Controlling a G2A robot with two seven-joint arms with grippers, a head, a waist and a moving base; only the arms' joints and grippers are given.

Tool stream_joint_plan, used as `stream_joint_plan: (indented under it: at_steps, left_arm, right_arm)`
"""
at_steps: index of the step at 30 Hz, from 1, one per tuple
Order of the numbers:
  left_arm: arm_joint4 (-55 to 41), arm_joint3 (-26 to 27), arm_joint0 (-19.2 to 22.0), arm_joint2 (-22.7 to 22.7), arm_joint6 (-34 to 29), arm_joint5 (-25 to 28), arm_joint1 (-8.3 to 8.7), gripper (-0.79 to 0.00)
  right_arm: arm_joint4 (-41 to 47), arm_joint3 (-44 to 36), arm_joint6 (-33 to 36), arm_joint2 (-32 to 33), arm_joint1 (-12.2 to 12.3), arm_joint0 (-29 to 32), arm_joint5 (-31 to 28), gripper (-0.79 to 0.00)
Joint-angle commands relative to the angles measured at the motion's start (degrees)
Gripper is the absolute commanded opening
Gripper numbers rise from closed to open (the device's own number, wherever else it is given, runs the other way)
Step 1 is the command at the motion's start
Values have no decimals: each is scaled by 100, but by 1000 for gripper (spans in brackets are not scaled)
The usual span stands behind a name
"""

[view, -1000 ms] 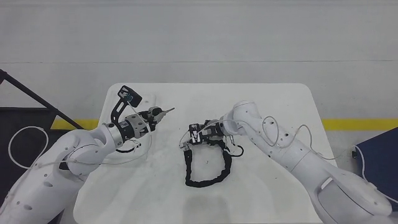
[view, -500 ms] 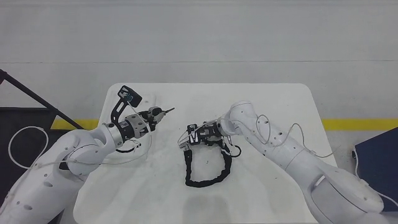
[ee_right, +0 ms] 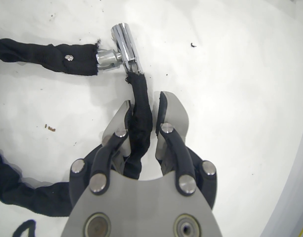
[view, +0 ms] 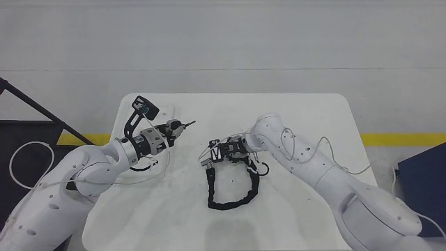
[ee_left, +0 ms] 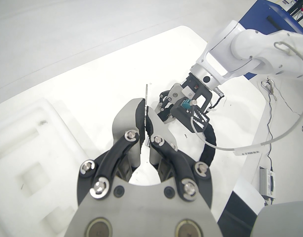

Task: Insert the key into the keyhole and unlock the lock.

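The lock (ee_right: 126,48), a short chrome cylinder, is seen lying on the white table (view: 293,111), with both ends of the black-sleeved chain (ee_right: 139,92) joined to it. The keyhole cannot be made out. Just behind the lock, one sleeved end is straddled by the right gripper (ee_right: 145,99). Its fingers are held apart, with one pad touching the fabric and a gap left at the other, so nothing is clamped. The key (ee_left: 146,93) is held well away from the lock, on the side opposite the right gripper. It is pinched edge-on in the closed left gripper (ee_left: 145,107), with its blade standing out past the tips. Farther from the lock, beyond the key, a white foam tray (ee_left: 30,129) is seen.

Several failures can be expected. If the sleeve is not gripped firmly, the lock is likely to be pushed or rolled by the key tip. Because only soft fabric is held, not the cylinder, the lock may swing even once the jaws are closed. The thin blade may also be twisted in the pads if it is misaligned at entry.

The gap at the pad and the lock itself are given plainly by the right wrist view. In the left wrist view, the lock is mostly hidden by the left gripper, but the blade's seating is shown. The spacing between key and lock is made clear from the top view.
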State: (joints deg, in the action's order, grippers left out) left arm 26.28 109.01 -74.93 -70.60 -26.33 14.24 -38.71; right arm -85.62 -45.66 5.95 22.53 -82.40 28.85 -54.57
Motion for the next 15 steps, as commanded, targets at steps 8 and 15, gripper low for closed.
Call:
stream_joint_plan:
  at_steps: [8,15]
  left_arm:
    - [0,0,0,0,0,0,0,-785]
    - [0,0,0,0,0,0,0,-785]
  right_arm:
    - [-681,-100,-651,18,13,-119,562,-785]
    - [-2023,-435,-1916,158,376,-19,1859,-785]
